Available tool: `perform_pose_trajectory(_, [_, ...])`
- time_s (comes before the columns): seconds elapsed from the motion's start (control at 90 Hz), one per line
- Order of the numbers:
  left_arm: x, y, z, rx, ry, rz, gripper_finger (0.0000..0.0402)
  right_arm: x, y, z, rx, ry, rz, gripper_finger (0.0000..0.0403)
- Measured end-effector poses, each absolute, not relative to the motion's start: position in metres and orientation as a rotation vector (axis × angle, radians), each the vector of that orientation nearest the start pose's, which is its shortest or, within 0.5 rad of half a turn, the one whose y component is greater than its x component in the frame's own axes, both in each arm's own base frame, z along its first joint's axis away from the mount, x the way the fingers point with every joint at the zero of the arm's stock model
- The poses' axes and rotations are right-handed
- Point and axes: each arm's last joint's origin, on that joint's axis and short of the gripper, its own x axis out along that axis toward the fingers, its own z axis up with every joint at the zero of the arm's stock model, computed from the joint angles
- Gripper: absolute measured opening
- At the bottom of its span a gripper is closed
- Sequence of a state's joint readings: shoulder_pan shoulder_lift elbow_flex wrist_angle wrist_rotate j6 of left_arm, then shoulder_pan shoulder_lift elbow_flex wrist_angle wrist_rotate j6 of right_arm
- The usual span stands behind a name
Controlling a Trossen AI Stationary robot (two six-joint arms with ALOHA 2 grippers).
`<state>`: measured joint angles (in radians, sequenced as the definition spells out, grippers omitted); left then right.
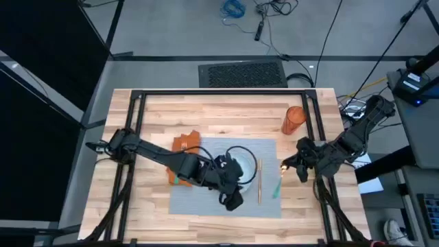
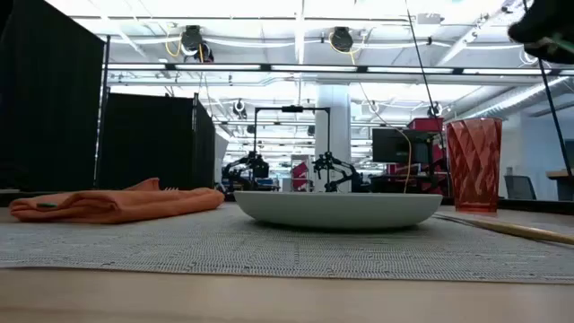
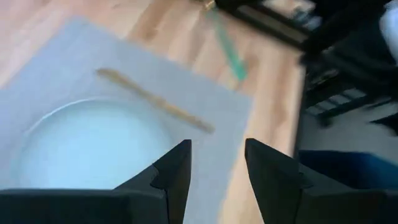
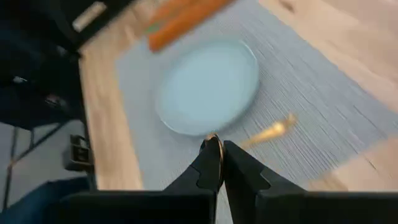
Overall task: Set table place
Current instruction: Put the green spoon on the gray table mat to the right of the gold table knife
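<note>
The grey woven place mat [image 1: 206, 195] lies on the wooden table [image 1: 158, 110]. A pale blue-white plate [image 1: 241, 163] rests flat on it, and a gold utensil [image 1: 259, 182] lies on the mat right of the plate. My left gripper [image 1: 232, 199] hovers open over the mat's near part, beside the plate [image 3: 87, 149], with nothing between its fingers [image 3: 177, 168]. My right gripper [image 1: 287, 165] is at the mat's right edge, shut on the gold end of a slim green-handled utensil [image 1: 278, 186]. My right gripper pinches the utensil's gold end [image 4: 211, 139] between its two fingertips, coming from the table's right side and slanting down. The green handle [image 3: 227, 46] runs from there toward the near edge over the wood. I cannot tell whether it rests on the table.
An orange napkin [image 1: 185, 143] lies bunched at the mat's far left corner. A red-orange faceted cup [image 1: 293, 120] stands on the wood at the far right. The black frame [image 1: 226, 92] edges the table. Bare wood lies left of the mat.
</note>
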<state>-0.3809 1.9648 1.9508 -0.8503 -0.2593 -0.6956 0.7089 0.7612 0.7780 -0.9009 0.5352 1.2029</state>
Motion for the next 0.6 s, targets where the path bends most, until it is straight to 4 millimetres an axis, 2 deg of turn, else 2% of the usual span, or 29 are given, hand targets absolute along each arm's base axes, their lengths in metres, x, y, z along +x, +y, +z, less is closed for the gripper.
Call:
perform_pose_trajectory(0.3, [0.380, -0.178, 0.324, -0.283, 0.919, 0.171, 0.0135, 0.113, 0.063, 0.265, 0.668, 0.931, -0.335, 0.0000])
perform_pose_trajectory(0.6, [0.359, -0.205, 0.321, -0.178, 0.943, 0.175, 0.0135, 0.144, 0.054, 0.254, 0.644, 1.041, -0.323, 0.0000])
